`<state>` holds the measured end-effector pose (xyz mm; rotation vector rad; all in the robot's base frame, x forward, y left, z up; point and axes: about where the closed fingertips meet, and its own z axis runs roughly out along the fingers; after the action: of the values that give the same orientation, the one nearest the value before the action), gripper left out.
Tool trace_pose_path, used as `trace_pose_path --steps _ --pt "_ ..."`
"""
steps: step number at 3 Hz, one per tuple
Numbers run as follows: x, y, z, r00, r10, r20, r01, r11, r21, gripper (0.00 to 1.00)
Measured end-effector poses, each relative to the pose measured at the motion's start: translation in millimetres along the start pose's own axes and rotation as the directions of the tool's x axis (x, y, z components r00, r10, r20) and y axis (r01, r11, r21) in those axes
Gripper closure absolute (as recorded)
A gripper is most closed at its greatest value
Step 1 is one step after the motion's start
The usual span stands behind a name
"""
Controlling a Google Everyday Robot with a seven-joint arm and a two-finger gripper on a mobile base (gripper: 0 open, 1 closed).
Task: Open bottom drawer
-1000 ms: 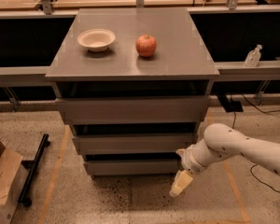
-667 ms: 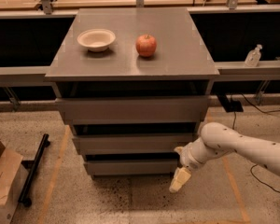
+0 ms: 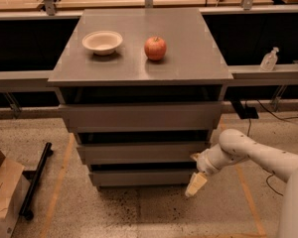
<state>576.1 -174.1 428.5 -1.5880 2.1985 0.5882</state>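
Observation:
The bottom drawer (image 3: 139, 177) is the lowest, narrowest grey flat front of the three-tier cabinet (image 3: 139, 118), near the floor. It sits under a dark gap below the middle drawer. My gripper (image 3: 195, 184) hangs at the end of the white arm (image 3: 248, 150), coming from the right. Its pale tip points down at the drawer's right end, close to the front corner.
A white bowl (image 3: 103, 41) and a red apple (image 3: 155, 48) stand on the cabinet top. A cardboard box (image 3: 2, 192) and a black bar (image 3: 35, 180) lie on the floor at left. A bottle (image 3: 269, 59) stands on the right ledge.
The arm and gripper have moved lower, still near the right end of the bottom drawer. The drawers have not moved.

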Motion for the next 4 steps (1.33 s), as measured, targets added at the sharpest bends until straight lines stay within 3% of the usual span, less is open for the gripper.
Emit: trace_pose_path --steps 2,3,4 --pt "27 -4 42 0.998 0.004 -0.067 -0.007 0.9991 -0.043 0.00" --pt "58 -31 75 0.993 -0.066 -0.094 0.060 0.9963 -0.062 0.00" --pt "60 -35 77 0.993 -0.072 -0.096 0.067 0.9962 -0.056 0.00"
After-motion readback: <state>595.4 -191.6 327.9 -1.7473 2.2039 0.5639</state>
